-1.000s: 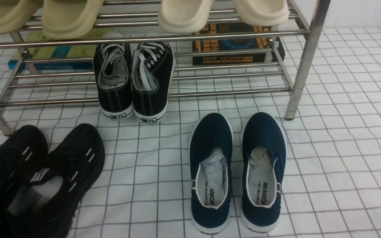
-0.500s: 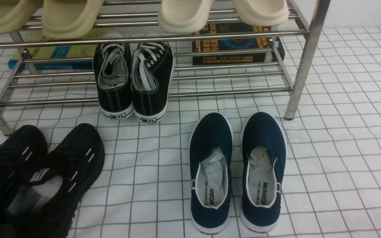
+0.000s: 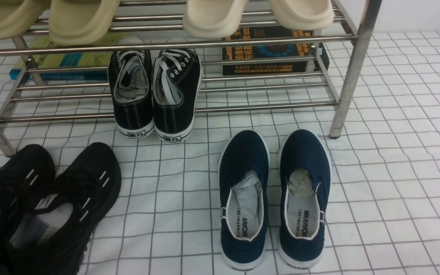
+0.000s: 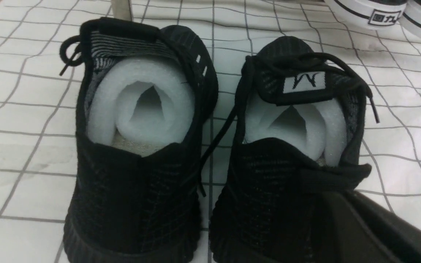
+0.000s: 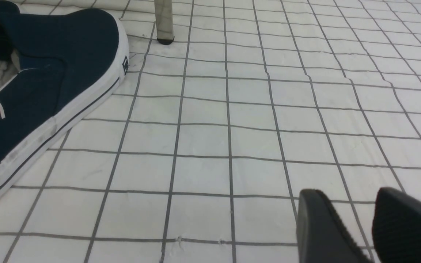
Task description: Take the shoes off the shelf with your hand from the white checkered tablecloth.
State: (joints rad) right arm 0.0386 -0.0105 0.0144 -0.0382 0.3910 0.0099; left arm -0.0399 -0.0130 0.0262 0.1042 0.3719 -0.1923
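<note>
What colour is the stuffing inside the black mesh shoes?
White foam, rolled inside each of the shoes; clearest in the left wrist view.

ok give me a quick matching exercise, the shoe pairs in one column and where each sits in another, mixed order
Things:
1. black mesh shoes
2. black canvas lace-ups
3. navy slip-ons
4. cream slippers

Places:
A. upper tier of the shelf
B. tablecloth, right of centre
C. lowest rails, heels overhanging
D. tablecloth, near left corner

Pairs: 1-D, 2-C, 3-B, 4-A
</note>
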